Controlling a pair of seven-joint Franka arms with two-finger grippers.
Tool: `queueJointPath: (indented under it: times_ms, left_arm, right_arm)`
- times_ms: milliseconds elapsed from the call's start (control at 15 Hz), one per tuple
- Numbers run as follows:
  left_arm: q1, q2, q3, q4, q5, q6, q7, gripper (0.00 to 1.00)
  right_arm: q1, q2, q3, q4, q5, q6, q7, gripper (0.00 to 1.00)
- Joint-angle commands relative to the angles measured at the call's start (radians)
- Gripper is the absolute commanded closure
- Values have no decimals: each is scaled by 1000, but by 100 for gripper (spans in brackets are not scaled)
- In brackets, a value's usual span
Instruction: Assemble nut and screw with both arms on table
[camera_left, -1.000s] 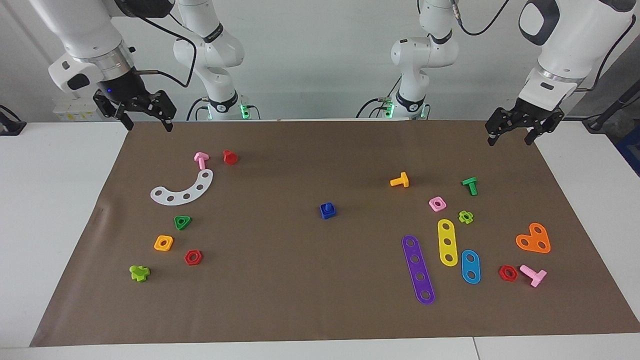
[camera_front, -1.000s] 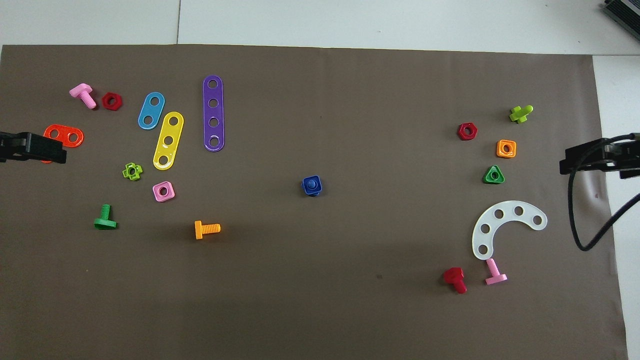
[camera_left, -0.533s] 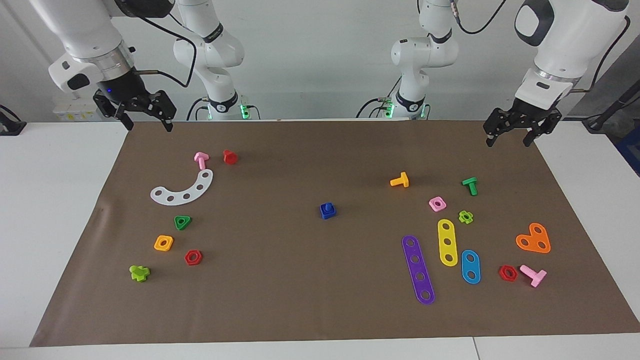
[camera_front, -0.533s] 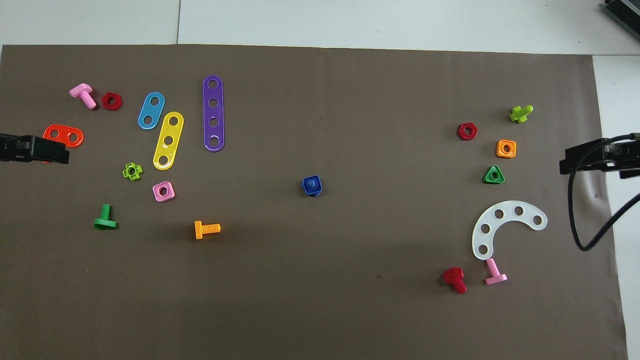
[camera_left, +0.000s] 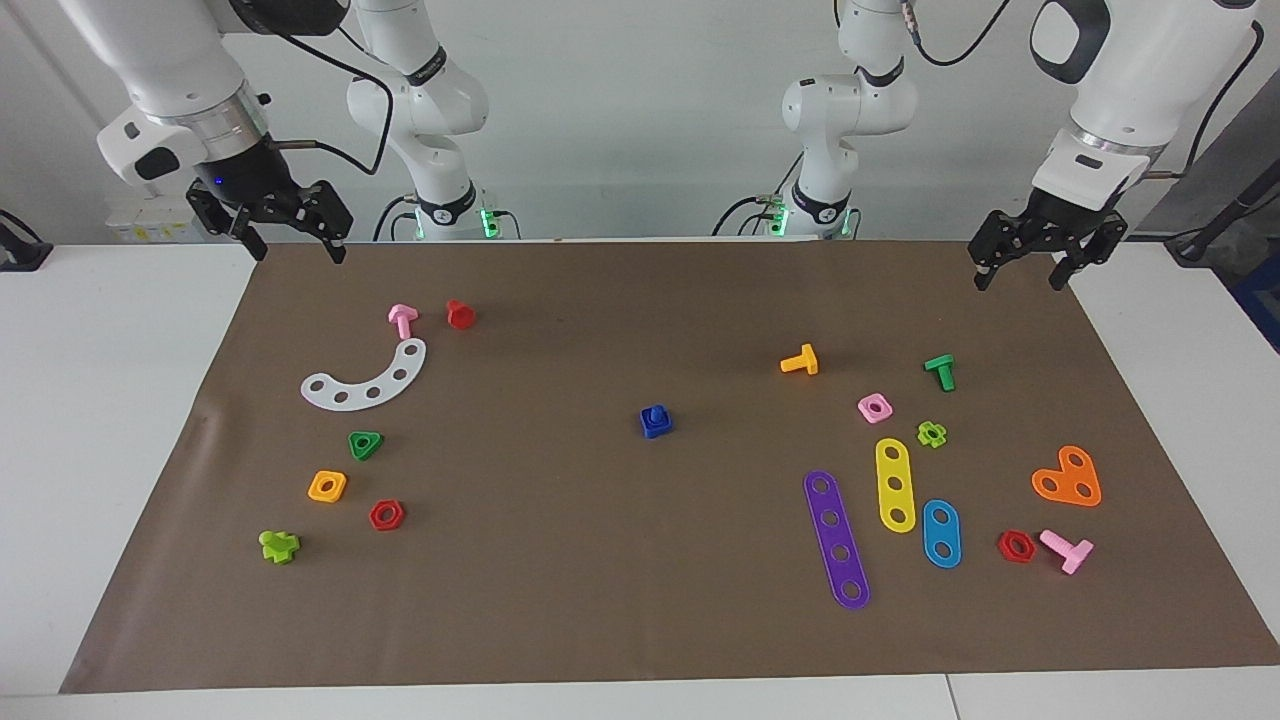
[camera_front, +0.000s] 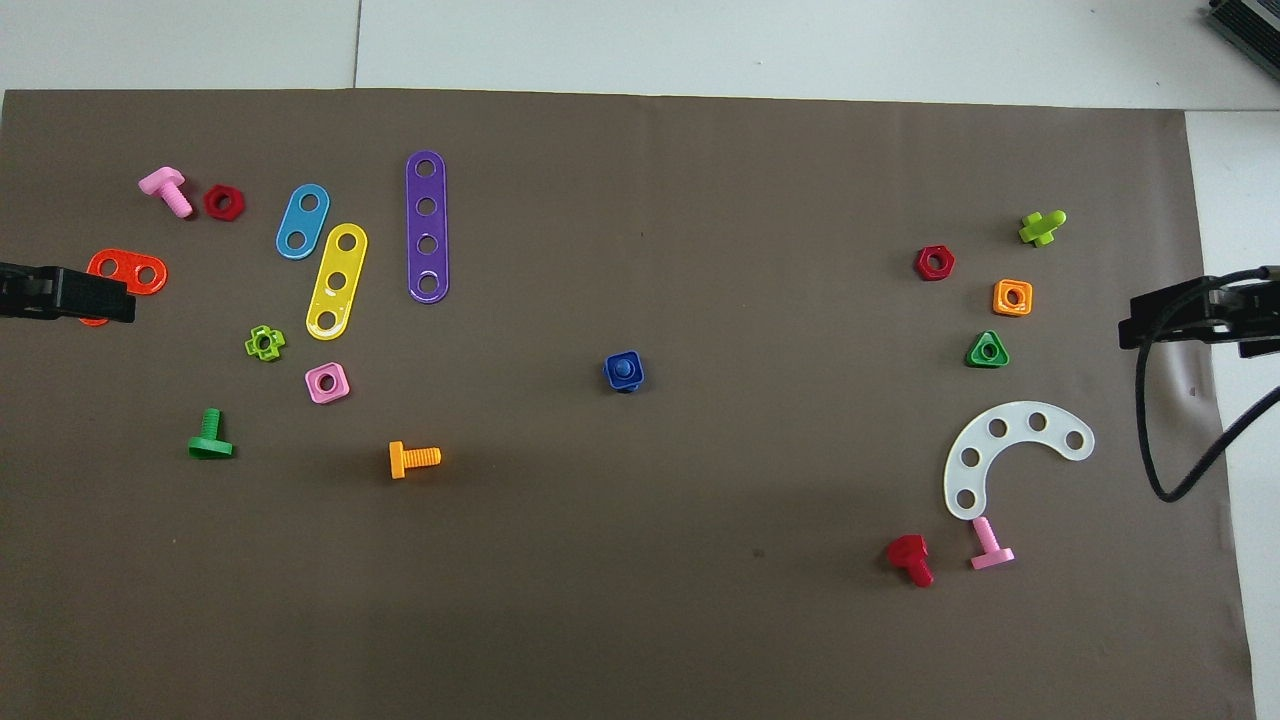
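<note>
**Watching both pincers hang apart while the blue pair sits mid-mat**

Looking across the tabletop (camera_left: 100, 420), I see the nut (camera_left: 656, 425) sitting near the middle of the brown mat (camera_left: 600, 560), with the screw (camera_left: 655, 412) standing in its centre hole, shaft end up. In the overhead view the same pair shows as a blue square with a round stub in the middle, and the screw's head peeks out from under one edge of the nut. Neither pincer touches them; both are well apart from the pair.

My right pincer (camera_left: 297, 250) hangs by the mat's side edge at the right arm's end. Its fingers stand apart and nothing is between them. My left pincer (camera_left: 1020, 276) hangs by the matching side edge at the left arm's end, fingers likewise spread and holding nothing. From overhead, it covers part of the orange heart-shaped plate (camera_front: 135, 270).

Toward the right arm's end I can pick out a white curved strip (camera_left: 368, 379), a pink bolt (camera_left: 402, 319) just beside its end, a red bolt (camera_left: 460, 314), a green triangular nut (camera_left: 365, 444), an orange square nut (camera_left: 327, 486) and a red hex nut (camera_left: 386, 515).

Toward the left arm's end lie an orange bolt (camera_left: 801, 361), a pink square nut (camera_left: 874, 407), a green bolt (camera_left: 940, 371), and purple (camera_left: 836, 538), yellow (camera_left: 895, 484) and blue (camera_left: 941, 533) strips side by side.
</note>
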Motion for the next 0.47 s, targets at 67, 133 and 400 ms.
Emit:
queueJointPath:
  times_ms: [67, 133, 400]
  left_arm:
    - [7, 15, -3, 73, -19, -82, 12, 0]
    - [8, 28, -3, 90, -13, -106, 12, 0]
    - [-1, 36, -3, 104, -12, -108, 12, 0]
  right_arm:
    - [-5, -10, 3, -6, 19, -15, 13, 0]
    - [-5, -10, 3, -6, 19, -15, 13, 0]
    - [-5, -10, 3, -6, 19, -15, 13, 0]
